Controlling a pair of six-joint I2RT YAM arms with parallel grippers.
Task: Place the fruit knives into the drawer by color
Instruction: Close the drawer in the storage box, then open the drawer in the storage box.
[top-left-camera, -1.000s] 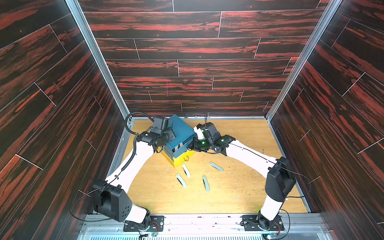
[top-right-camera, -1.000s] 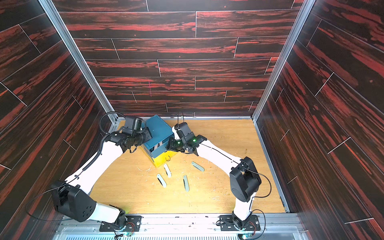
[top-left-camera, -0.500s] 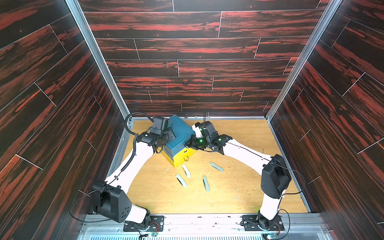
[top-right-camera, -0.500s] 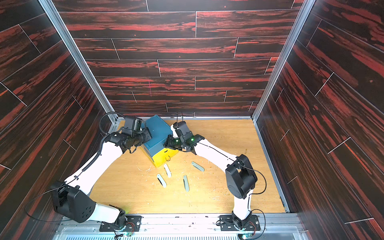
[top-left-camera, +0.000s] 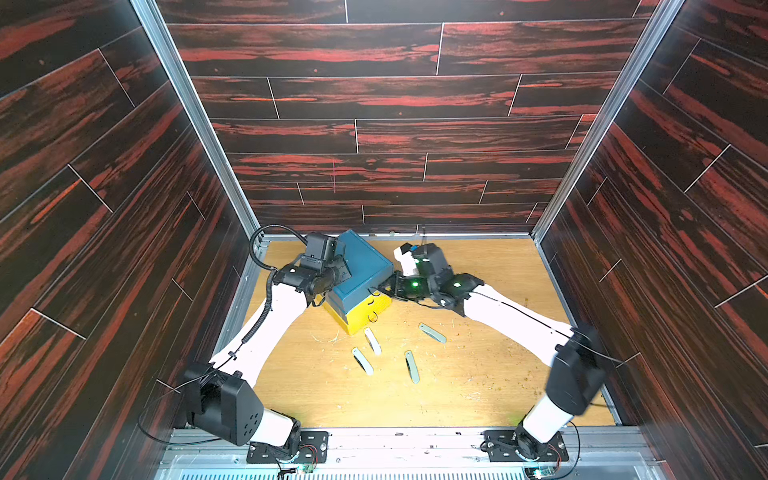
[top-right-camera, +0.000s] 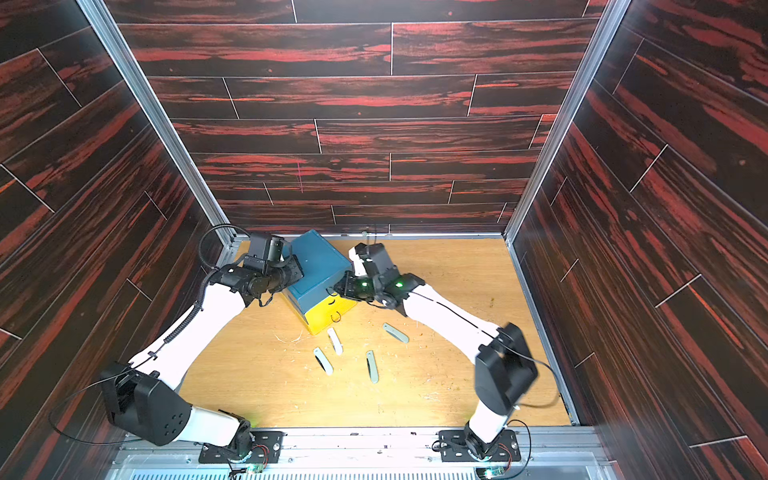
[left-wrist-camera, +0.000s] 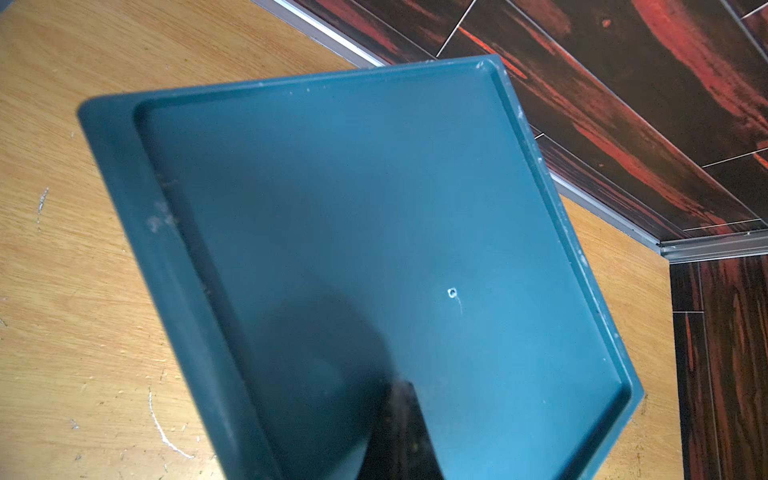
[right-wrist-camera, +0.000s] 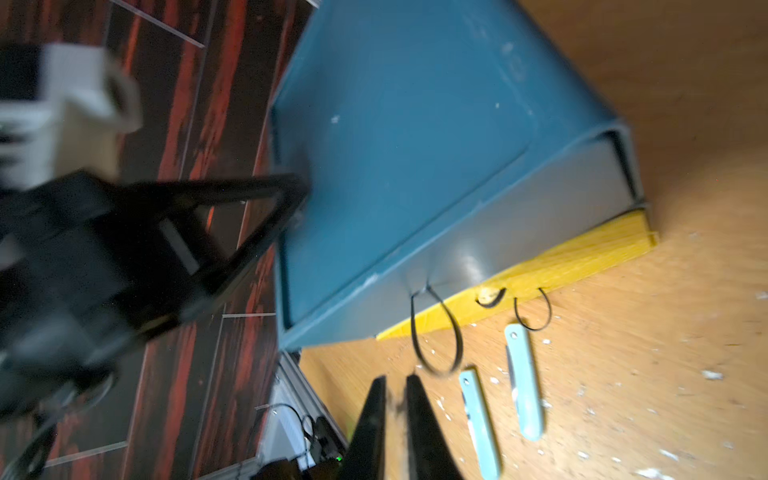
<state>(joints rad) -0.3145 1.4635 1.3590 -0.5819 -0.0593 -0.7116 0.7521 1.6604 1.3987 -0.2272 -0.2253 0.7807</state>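
Note:
The drawer (top-left-camera: 360, 266) (top-right-camera: 318, 266) stands at the back left of the table, with a teal top and yellow lower fronts (top-left-camera: 368, 312). All its fronts look pushed in. My left gripper (top-left-camera: 341, 271) (left-wrist-camera: 401, 392) is shut, its tip resting on the teal top (left-wrist-camera: 415, 208). At the chest's front, my right gripper (top-left-camera: 376, 291) (right-wrist-camera: 395, 384) has its jaws a narrow gap apart with nothing between them. The upper black loop pull (right-wrist-camera: 436, 332) hangs just beyond its tips. Several fruit knives lie in front of the chest (top-left-camera: 372, 340) (top-left-camera: 362, 360) (top-left-camera: 412, 366) (top-left-camera: 432, 333). Two of them (right-wrist-camera: 480, 422) (right-wrist-camera: 524, 380) appear in the right wrist view.
Dark red panelled walls close in the wooden table (top-left-camera: 478, 374) on three sides, with metal rails (top-left-camera: 415, 237) along their feet. Small pale crumbs and scratches are scattered over the wood. The arm bases (top-left-camera: 286, 449) (top-left-camera: 528, 446) are bolted along the front edge.
My right arm has shifted a little at the chest's front, and its elbow has moved. The left arm, the chest and the knives on the table are where they were.

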